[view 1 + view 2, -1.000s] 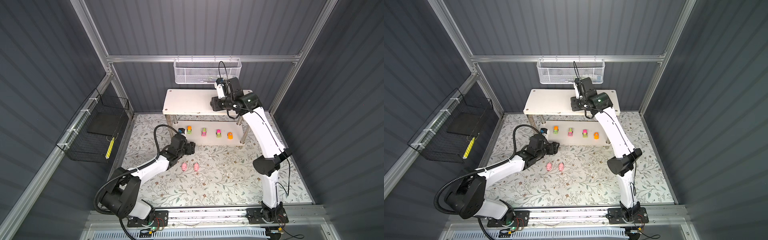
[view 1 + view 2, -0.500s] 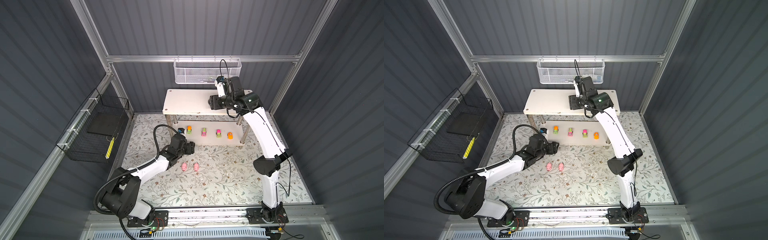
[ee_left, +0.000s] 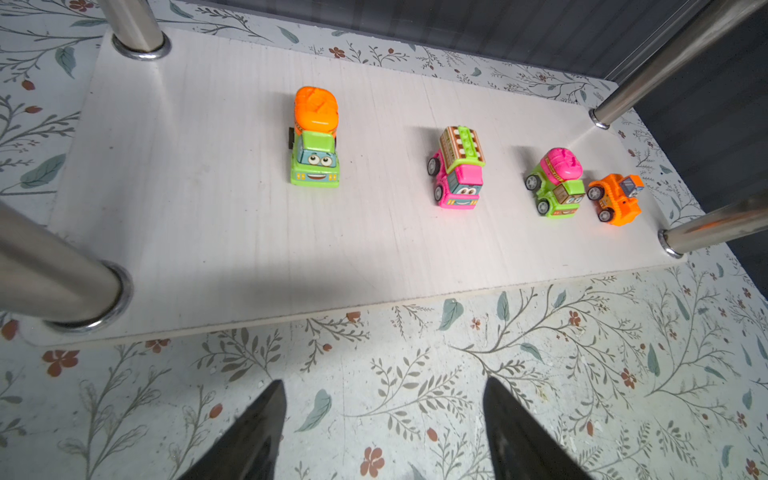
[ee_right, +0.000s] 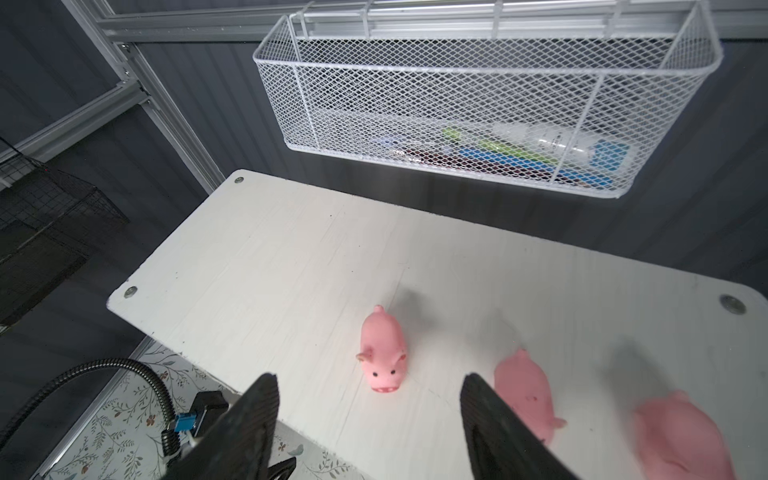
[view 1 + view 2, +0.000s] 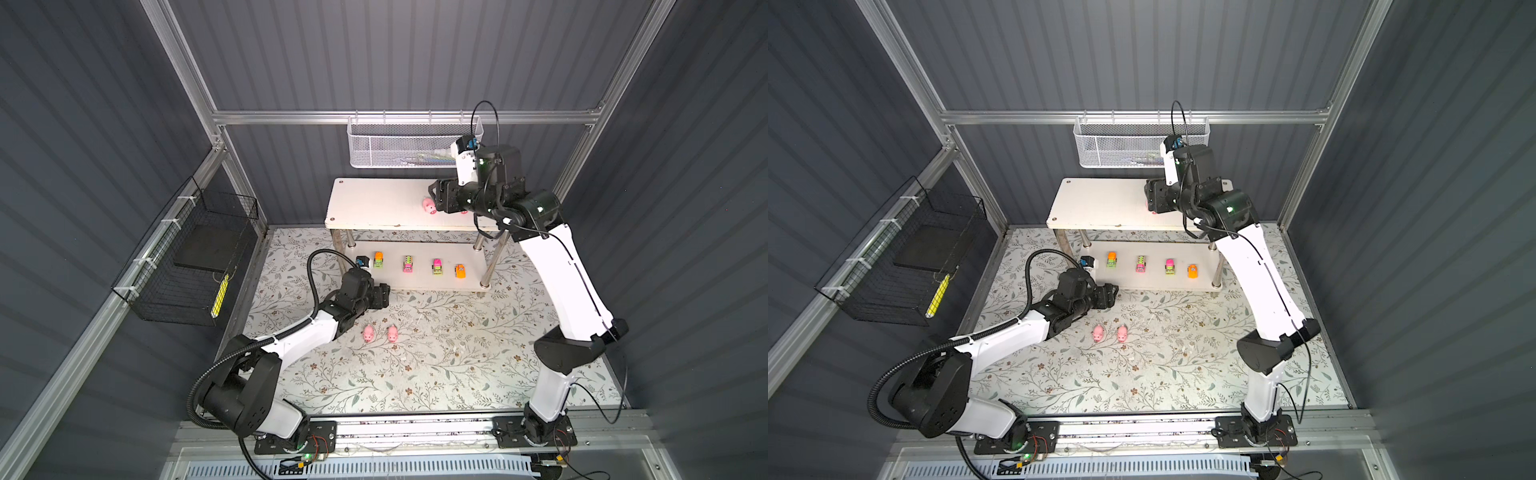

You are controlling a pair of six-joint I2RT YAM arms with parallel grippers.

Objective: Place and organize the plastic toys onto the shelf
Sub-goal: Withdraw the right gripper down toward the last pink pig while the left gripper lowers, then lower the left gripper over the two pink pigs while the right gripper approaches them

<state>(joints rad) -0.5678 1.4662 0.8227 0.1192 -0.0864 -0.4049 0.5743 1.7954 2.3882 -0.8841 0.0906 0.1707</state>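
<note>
- seeing one pink pig (image 4: 384, 353) just ahead of right tool (image 4: 369, 384), standing loose on shelf (image 4: 270, 270) top
- that tool spread wide, gripping nothing
- left tool (image 3: 384, 382) wide too, empty

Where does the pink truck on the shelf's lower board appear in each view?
Top view: pink truck, second from the left in the row of four.
Top view: same place in the row.
Left wrist: second in the same row.
Right wrist: not in it.
Shared landmark: the orange-topped green truck beside it.
</note>
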